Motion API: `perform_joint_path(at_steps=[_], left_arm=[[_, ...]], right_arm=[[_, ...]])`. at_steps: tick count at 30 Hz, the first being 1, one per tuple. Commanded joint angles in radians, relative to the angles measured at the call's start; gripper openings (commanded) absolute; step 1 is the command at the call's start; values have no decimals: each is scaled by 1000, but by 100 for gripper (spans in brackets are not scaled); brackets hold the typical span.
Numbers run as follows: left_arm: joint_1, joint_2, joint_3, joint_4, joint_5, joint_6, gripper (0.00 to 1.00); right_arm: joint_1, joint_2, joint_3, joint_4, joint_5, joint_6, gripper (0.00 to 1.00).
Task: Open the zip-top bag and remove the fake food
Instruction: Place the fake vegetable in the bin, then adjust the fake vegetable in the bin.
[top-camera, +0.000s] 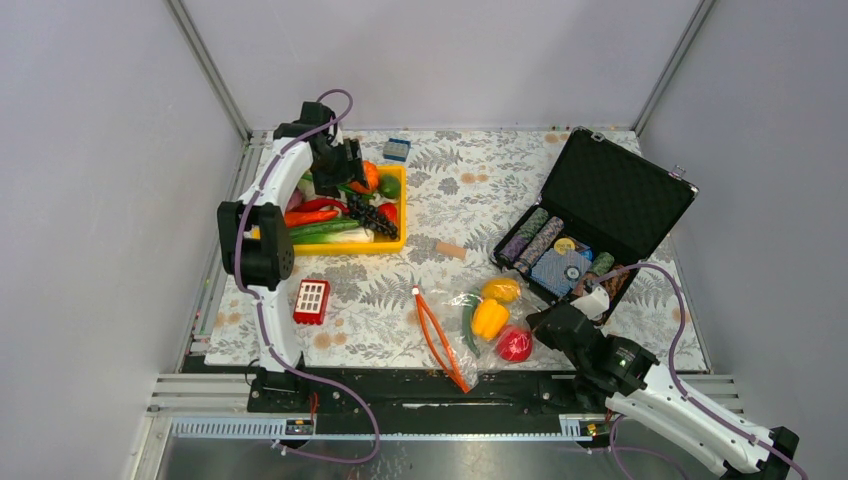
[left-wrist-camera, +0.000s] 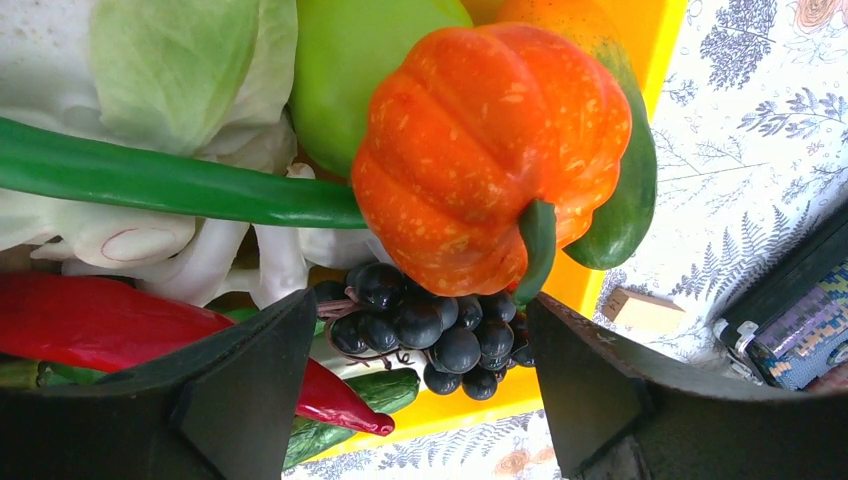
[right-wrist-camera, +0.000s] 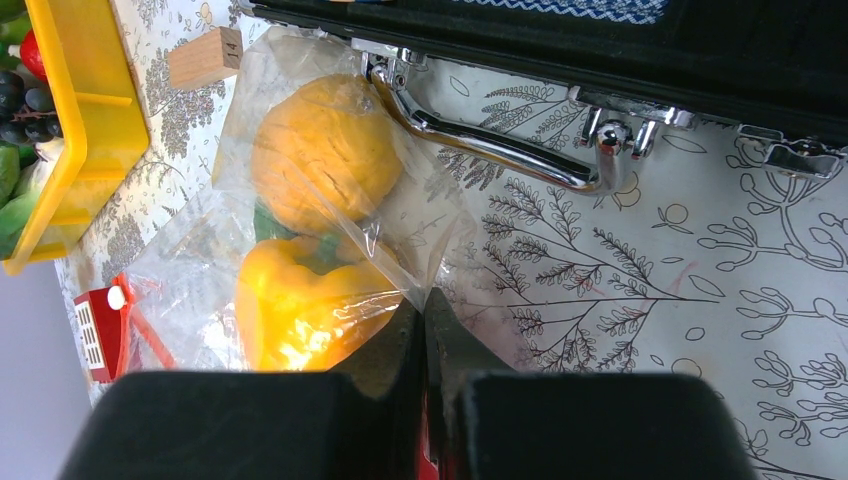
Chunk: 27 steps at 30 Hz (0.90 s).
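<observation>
The zip-top bag (top-camera: 470, 325) lies crumpled near the table's front edge, its red-orange zip strip (top-camera: 437, 340) stretched out to the left. Through the plastic I see a yellow bell pepper (right-wrist-camera: 300, 310) and a yellow-orange round fruit (right-wrist-camera: 325, 150). A red apple (top-camera: 514, 345) sits at the bag's right end. My right gripper (right-wrist-camera: 425, 305) is shut on a pinch of the bag's clear plastic. Far off, my left gripper (left-wrist-camera: 420, 400) hangs open over the yellow bin, with nothing between its fingers. Just beyond them, an orange pumpkin (left-wrist-camera: 490, 150) rests on the produce.
The yellow bin (top-camera: 400, 215) holds dark grapes (left-wrist-camera: 430, 320), red chilli, green vegetables and cabbage. An open black hard case (top-camera: 620, 195) with poker chip rolls stands right behind the bag, its chrome handle (right-wrist-camera: 500, 150) close by. A wooden block (top-camera: 451, 250) and a red-white block (top-camera: 311, 301) lie loose.
</observation>
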Motion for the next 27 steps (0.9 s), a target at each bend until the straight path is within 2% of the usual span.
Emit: perform_joint_path(at_steps=[1, 12, 17, 21, 27], left_arm=[[9, -58, 55, -3, -24, -1, 78], [20, -162, 57, -3, 20, -11, 79], [25, -176, 118, 15, 37, -31, 79], [24, -158, 126, 133, 64, -81, 79], [4, -126, 48, 393, 63, -119, 77]], right_arm=[[3, -5, -3, 14, 1, 0, 0], [3, 6, 0, 15, -3, -1, 0], [3, 3, 5, 14, -4, -7, 0], [3, -2, 5, 14, -5, -10, 0], [3, 0, 10, 13, -2, -13, 0]])
